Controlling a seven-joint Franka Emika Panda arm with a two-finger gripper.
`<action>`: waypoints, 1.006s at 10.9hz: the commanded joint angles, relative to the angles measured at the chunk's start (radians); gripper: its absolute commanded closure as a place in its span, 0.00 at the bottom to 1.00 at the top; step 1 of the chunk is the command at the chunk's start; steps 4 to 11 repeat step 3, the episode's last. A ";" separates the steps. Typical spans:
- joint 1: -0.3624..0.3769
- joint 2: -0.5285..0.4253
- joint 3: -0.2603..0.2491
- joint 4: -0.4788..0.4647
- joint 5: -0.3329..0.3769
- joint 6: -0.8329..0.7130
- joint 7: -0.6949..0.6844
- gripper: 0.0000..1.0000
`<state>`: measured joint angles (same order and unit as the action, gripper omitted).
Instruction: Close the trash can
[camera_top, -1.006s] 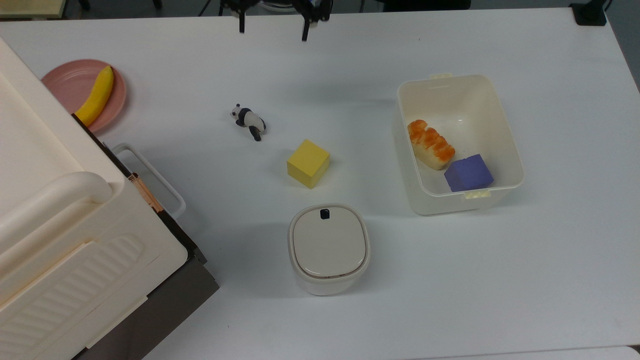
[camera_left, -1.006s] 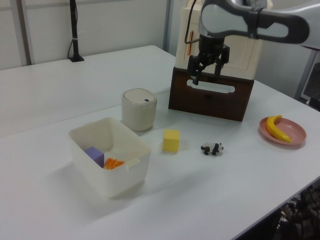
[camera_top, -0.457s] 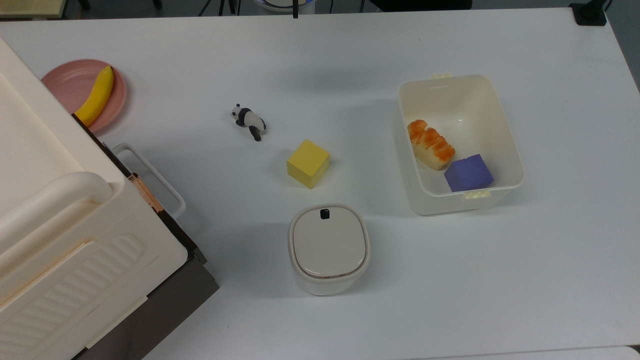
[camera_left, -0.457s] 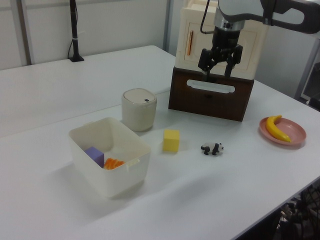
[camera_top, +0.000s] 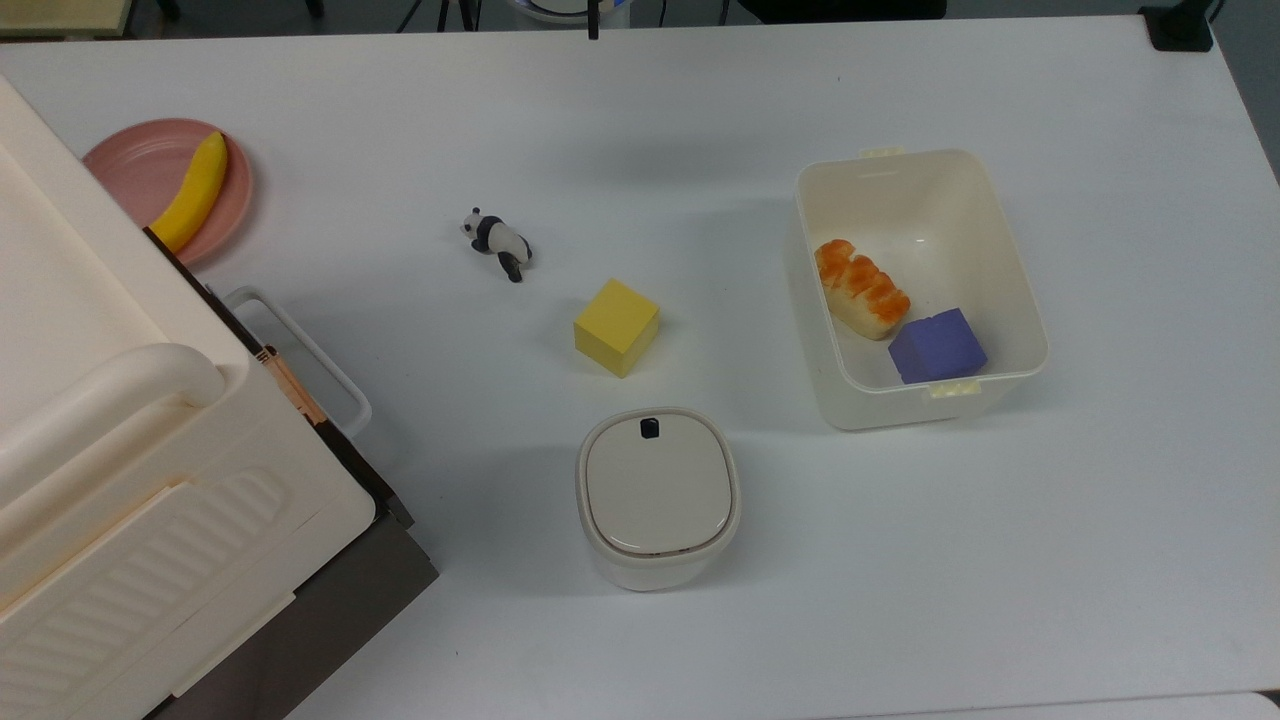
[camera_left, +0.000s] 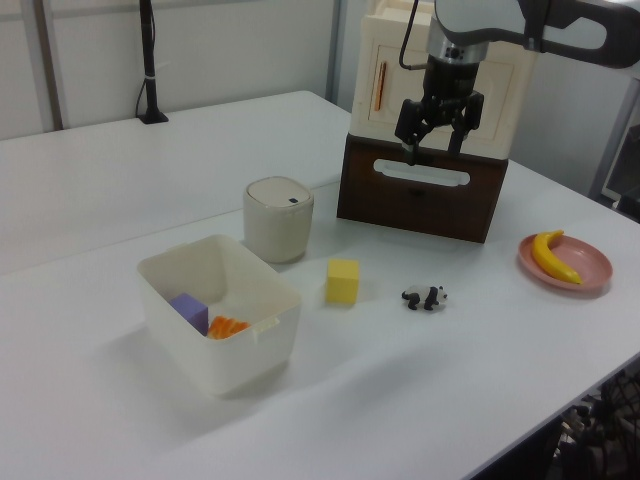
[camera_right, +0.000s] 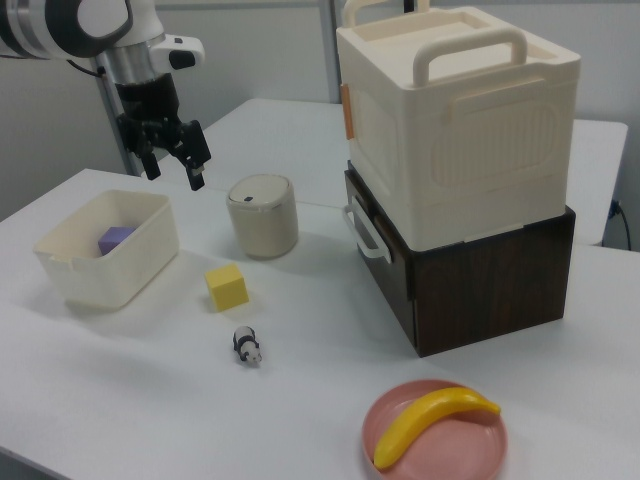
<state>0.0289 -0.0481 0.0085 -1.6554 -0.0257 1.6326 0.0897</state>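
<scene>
Lid of the trash can already sits flat, so task looks done; pincer hangs high, well apart from it, fingers spread w/ nothing held, next is prob. just retreat.

Yellow cube, panda figure, banana on pink plate.

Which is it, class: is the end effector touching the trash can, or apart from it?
Apart. The right view shows the open end effector raised above the table, with clear space between it and the trash can.
</scene>
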 joint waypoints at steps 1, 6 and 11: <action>0.009 -0.018 -0.016 -0.021 0.021 0.009 -0.014 0.00; 0.009 -0.019 -0.016 -0.020 0.021 0.003 -0.015 0.00; 0.009 -0.019 -0.016 -0.020 0.021 0.003 -0.015 0.00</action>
